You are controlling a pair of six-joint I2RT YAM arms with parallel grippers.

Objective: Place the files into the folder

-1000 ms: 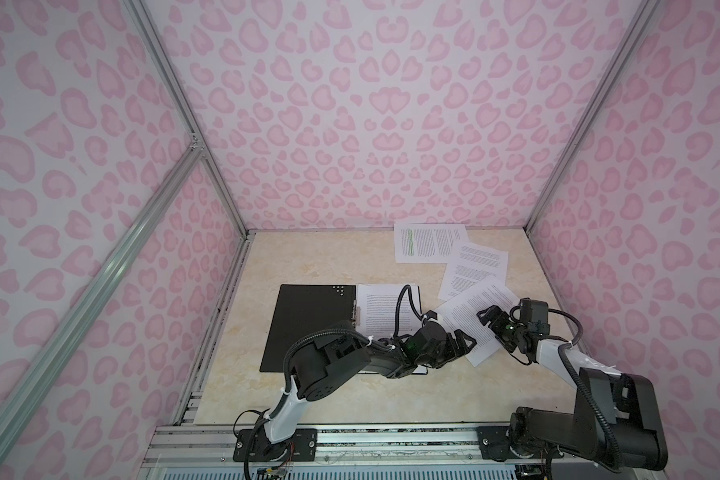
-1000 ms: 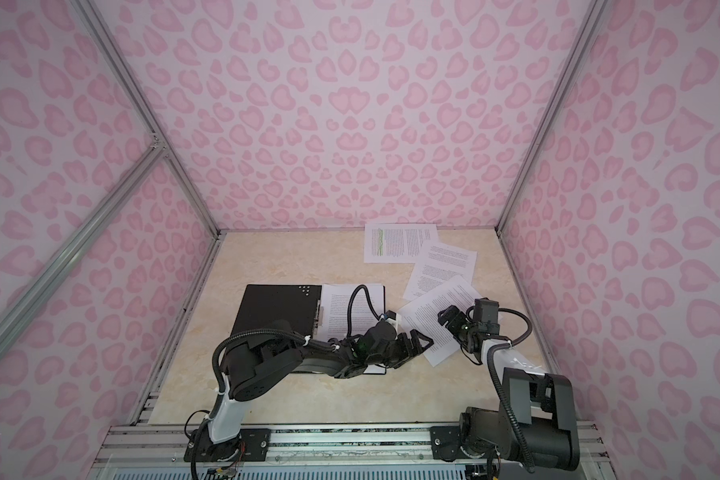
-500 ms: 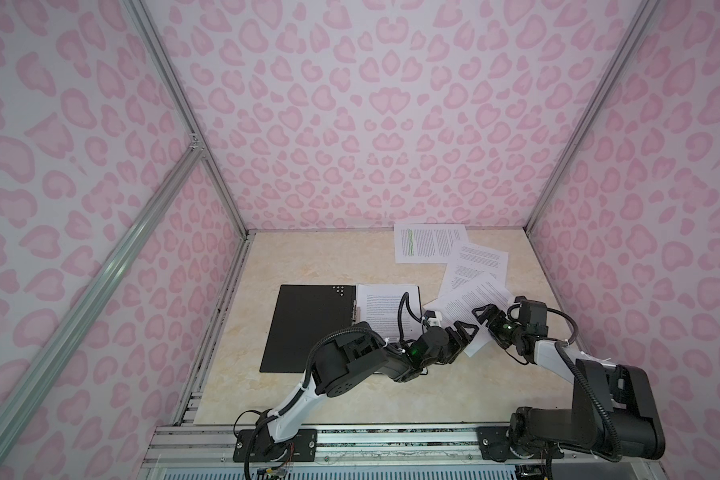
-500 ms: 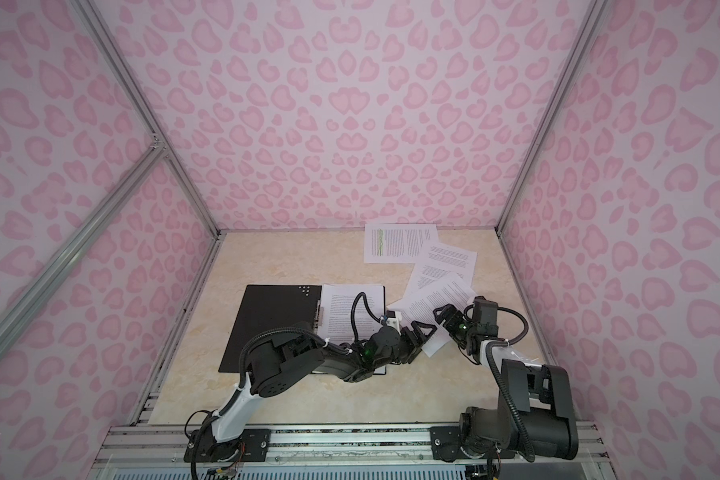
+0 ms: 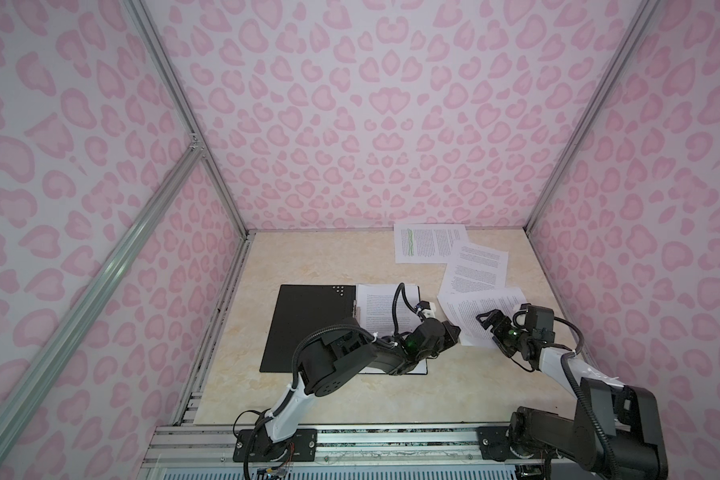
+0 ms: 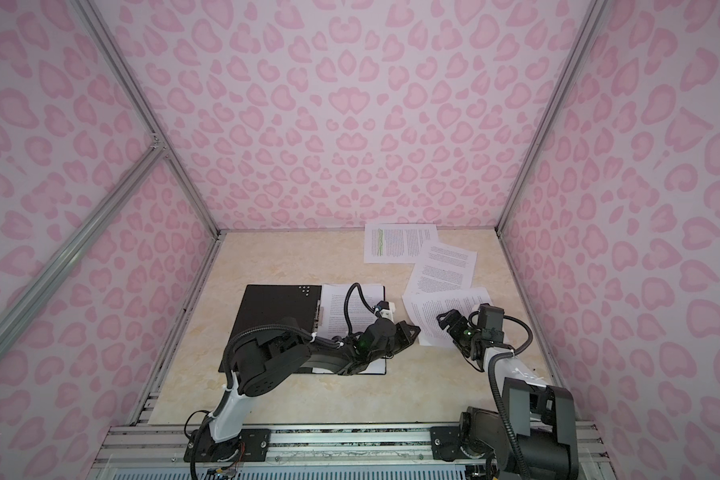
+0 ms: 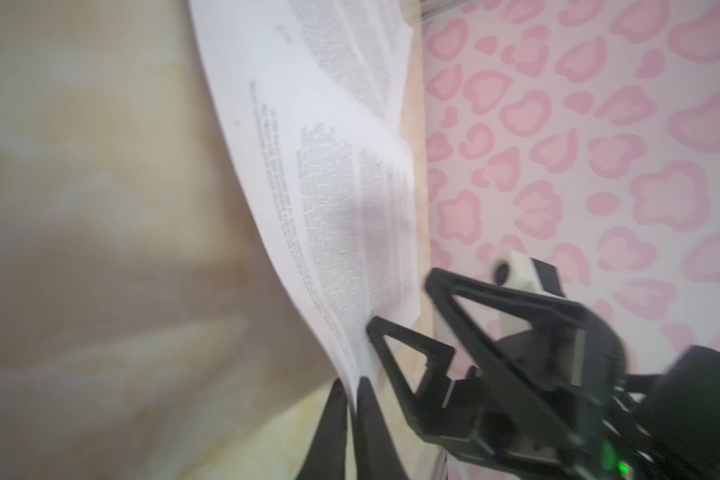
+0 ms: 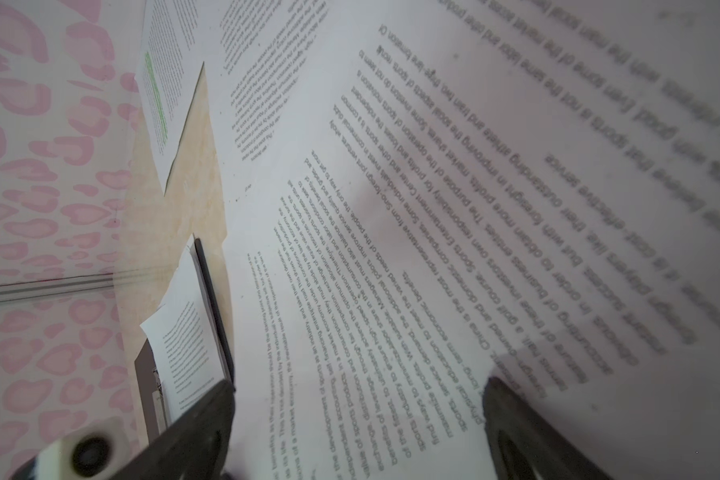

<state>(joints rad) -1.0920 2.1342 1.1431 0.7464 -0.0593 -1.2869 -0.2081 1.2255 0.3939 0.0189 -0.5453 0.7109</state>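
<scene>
**Step in hand: lifting one loose sheet for transfer to the folder.** The left gripper (image 7: pixel 352 384) is closed on the edge of the nearest sheet (image 7: pixel 329 187), with the paper pinched thinly between its two fingers. In both top views this grip sits at the sheet's (image 5: pixel 462 311) 7 o'clock corner. The left gripper (image 5: pixel 454 332) reaches there from over the folder (image 5: pixel 308 324).

The right gripper (image 8: pixel 358 384) stands with its jaws wide apart above the printed face of the same sheet (image 8: pixel 391 249), holding nothing. Whether its tips touch the paper cannot be told. In a top view the right gripper (image 6: pixel 443 320) lies at 3 o'clock of the left gripper (image 6: pixel 412 331), close by.

The folder lies open and flat on the table (image 5: pixel 308 257), black inside up. Filed sheets (image 5: pixel 375 307) already rest on its 3 o'clock half. The pinched sheet lies just beside the folder, at 3 o'clock. Two more sheets lie toward 1 o'clock: a plain sheet (image 5: pixel 474 266), and beyond it a green-lined sheet (image 5: pixel 429 243).

**Next move, as judged.** The left arm should draw the sheet toward 9 o'clock, over the filed sheets. The corner should stay low so the paper slides rather than folds. The right gripper should be clear of the sheet, otherwise a single-corner pull may crease or tear it.
</scene>
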